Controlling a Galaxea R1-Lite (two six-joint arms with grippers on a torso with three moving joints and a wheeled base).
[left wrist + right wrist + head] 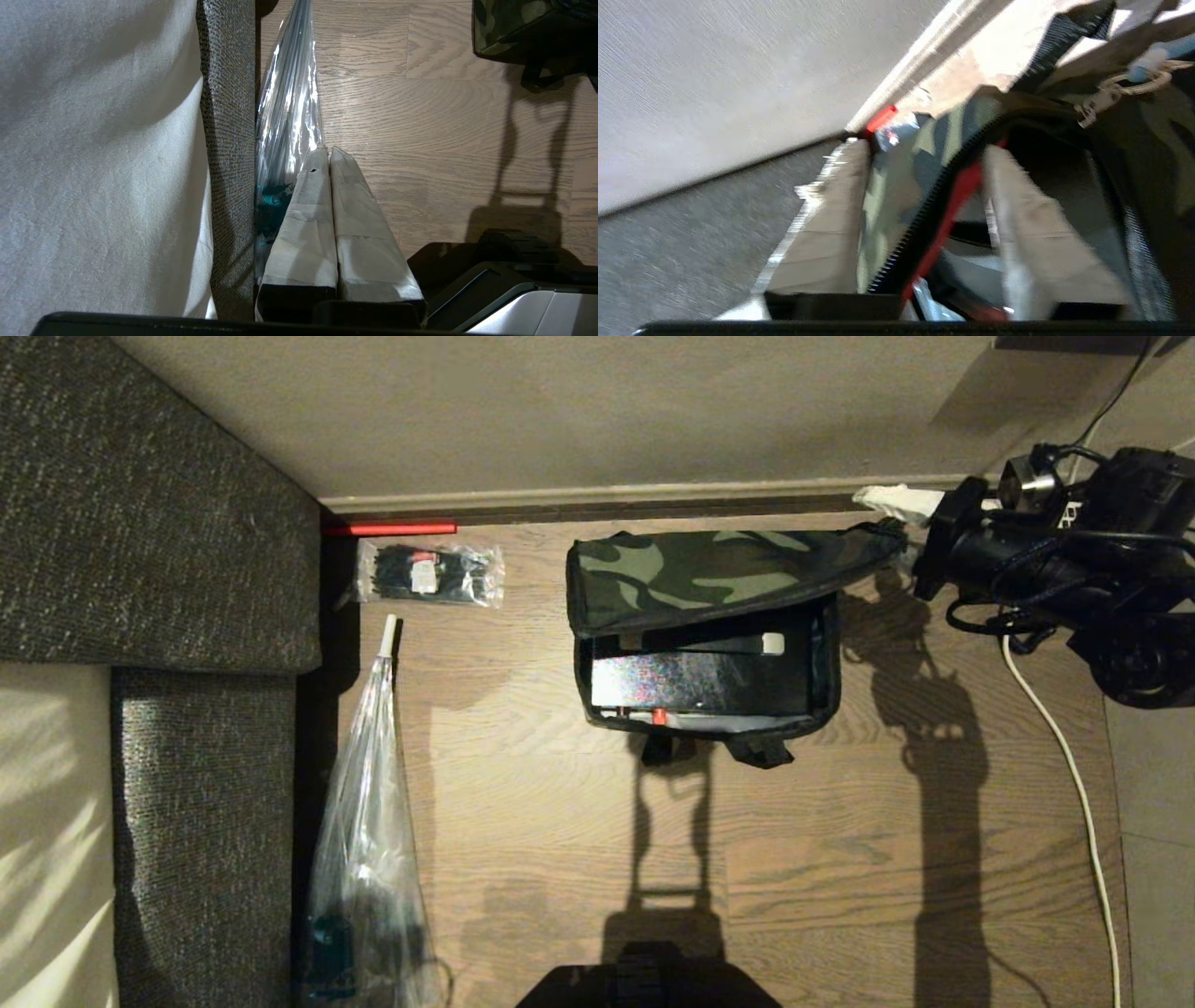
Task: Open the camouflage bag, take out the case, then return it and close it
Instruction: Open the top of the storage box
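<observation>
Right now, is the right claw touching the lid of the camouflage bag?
Touching. In the right wrist view, the right claw straddles the lid edge of the camouflage bag, fingers on either side against the fabric.

camouflage bag (709,574): matt woven cloth | case (695,679): black, glossy, perhaps plastic | floor (840,859): grained wood, low sheen | sofa (159,504): coarse tweed | fingers (364,233): taped, matt

Legible text, labels, brands, numbers, signs: none. The packet of cable ties (430,575), left of the bag (709,625), carries a small white and red label, its print too small to read. The case (695,679) inside the bag shows no marking.
</observation>
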